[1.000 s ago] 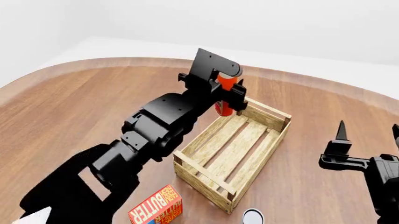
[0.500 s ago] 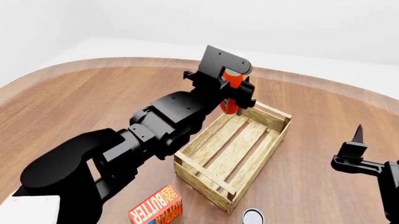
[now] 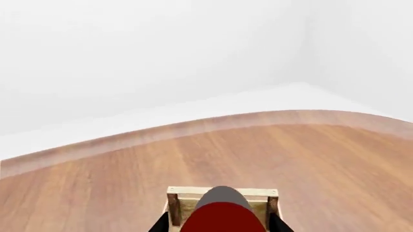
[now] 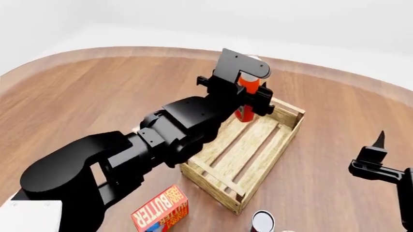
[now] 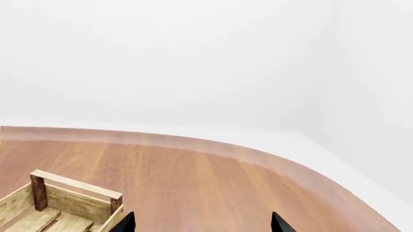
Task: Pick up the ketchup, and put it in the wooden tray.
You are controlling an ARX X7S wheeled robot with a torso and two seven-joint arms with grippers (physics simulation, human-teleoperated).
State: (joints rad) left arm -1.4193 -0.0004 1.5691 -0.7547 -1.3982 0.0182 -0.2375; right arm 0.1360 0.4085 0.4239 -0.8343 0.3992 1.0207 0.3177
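The ketchup [image 4: 248, 86], an orange-red bottle with a white cap, hangs upright over the far end of the wooden tray [image 4: 288, 138]. My left gripper [image 4: 244, 96] is shut on its body. In the left wrist view the ketchup [image 3: 223, 218] fills the space between the dark jaws, with the wooden tray's end rail [image 3: 222, 191] just beyond it. My right gripper [image 5: 201, 225] stands open and empty over bare table to the right of the wooden tray [image 5: 76, 195]. Only one of its fingers [image 4: 379, 141] shows in the head view.
A red-orange butter box [image 4: 160, 209] lies near the tray's near-left corner. A short round can [image 4: 262, 221] stands by the tray's near end. The round wooden table [image 4: 77, 96] curves away behind, with a white wall beyond its edge.
My left arm has carried the ketchup to the right, from beside the tray's far-left corner to above its far end. The right gripper has drifted right and lower in the head view.
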